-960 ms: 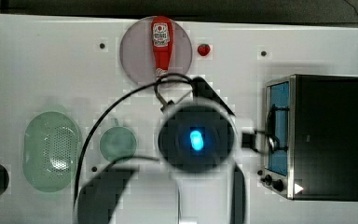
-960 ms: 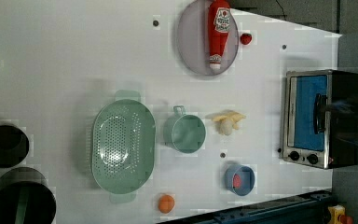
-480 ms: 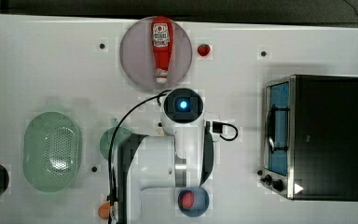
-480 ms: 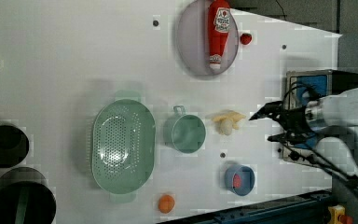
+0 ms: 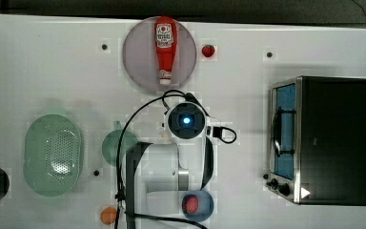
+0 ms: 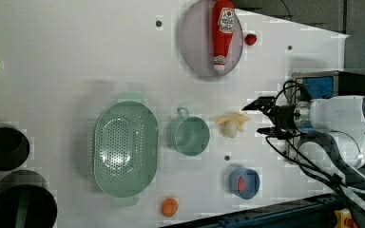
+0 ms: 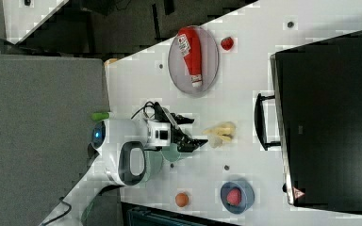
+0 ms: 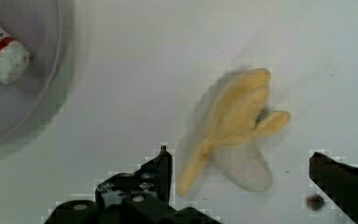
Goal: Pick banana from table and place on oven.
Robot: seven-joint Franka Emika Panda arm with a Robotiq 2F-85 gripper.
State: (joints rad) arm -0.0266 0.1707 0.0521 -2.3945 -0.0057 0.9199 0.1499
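The step in hand looks like the reach for the banana, before any grasp; it lies loose on the white table, just beside the green cup on the left view's right, and well apart from the oven, which stands at the top view's right edge with its glass door shut; the gripper hangs above the table close to the fruit, its fingers spread wide and holding nothing; in the wrist view the banana sits in the gap between the two dark fingertips, peel flaps splayed out, not touched by either; in the right view the gripper points toward the banana with a small gap left; the next move, as I judge it, calls for a drop down until the fingers straddle the lumpy body, then a close across its narrower width; the flaps are thin and may slip, so the pinch should take the thicker middle; after that comes a lift and a carry across to the oven's flat black top
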